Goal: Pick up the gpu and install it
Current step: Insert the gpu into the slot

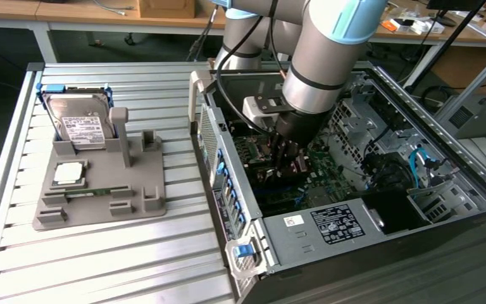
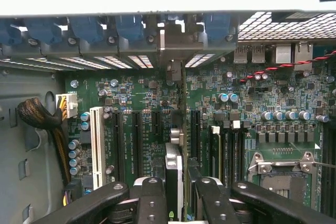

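Bench: ribbed metal top, cut off at the exterior view's left edge.
Holder: grey tray on the bench, at the exterior view's left.
Hard drive: stands upright at the holder's far end, white label facing out.
CPU chip: small silver square lying flat in the holder.
Computer case: open, to the right of the holder; its near side is cut off.
Arm: reaches down into the case, hiding part of the motherboard.
Fingers: narrow, clamped on the gpu.
Gpu: held edge-on over the motherboard slots; whether it is seated is hard to make out.
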